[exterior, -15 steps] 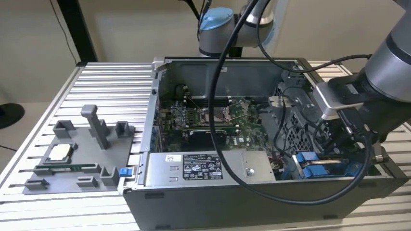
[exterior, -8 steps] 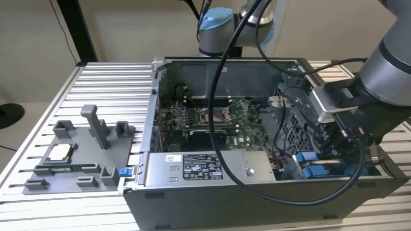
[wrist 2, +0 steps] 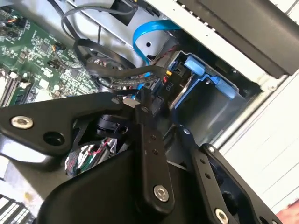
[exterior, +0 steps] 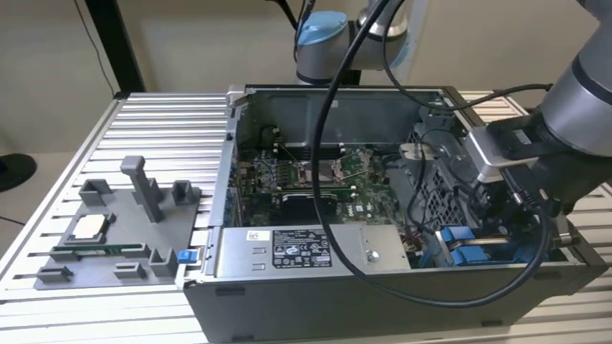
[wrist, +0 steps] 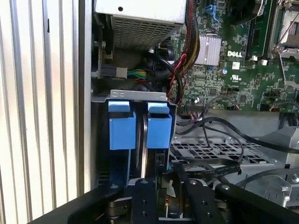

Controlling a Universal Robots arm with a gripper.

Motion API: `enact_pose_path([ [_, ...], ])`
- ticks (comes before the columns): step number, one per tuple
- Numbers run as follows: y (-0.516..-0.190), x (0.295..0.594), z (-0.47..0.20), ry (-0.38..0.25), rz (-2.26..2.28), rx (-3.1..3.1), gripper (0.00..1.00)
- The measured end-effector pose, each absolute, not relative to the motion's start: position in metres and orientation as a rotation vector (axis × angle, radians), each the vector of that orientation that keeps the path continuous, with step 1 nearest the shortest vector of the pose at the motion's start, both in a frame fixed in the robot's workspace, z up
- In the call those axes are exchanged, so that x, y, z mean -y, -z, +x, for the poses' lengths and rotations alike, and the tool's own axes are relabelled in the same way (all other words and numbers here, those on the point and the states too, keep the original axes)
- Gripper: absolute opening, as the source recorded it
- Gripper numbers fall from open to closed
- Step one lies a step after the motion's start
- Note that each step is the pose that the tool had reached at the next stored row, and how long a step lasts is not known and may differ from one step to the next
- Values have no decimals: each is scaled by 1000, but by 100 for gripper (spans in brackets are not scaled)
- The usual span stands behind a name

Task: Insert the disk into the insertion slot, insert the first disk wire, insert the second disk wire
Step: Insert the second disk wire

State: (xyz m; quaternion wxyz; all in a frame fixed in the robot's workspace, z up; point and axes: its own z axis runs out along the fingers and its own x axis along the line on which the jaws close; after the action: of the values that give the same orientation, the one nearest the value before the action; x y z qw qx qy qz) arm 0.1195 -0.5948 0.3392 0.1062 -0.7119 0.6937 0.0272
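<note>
While the gripper sits low in the open computer case, its matte black fingers, flat bars studded with silver screws, stand wide apart and empty, with a small black wire connector near their tips in the second wrist view. A flat black ribbon-like cable trails from that connector back over the board. Just past the tips sits the disk, seated on edge in the insertion slot: a dark end face with small red marks shows, wrapped by glossy bright blue plastic frame and tabs, grey sheet-metal bay walls around it. In the first wrist view the slot's two blue rectangular tabs stand side by side, upright, under a grey metal lip, just beyond the fingers. A light blue flat cable loops above the bay. Beside the slot lies a perforated grey metal cage with black wires draped over it. Farther in is the green motherboard, densely populated, with a finned silver heatsink. The grey labelled power-supply box sits at the case's near wall in the exterior view. Outside the case, on the ribbed aluminium table, a grey plastic fixture tray rests on the exterior view's left.
</note>
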Motion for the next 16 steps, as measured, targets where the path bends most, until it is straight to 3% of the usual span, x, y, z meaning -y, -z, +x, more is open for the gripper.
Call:
enact_pose_path([
  [9,-380,595,119,-81,-2097,-2044,100],
  [16,-383,595,119,-81,-2097,-2044,100],
])
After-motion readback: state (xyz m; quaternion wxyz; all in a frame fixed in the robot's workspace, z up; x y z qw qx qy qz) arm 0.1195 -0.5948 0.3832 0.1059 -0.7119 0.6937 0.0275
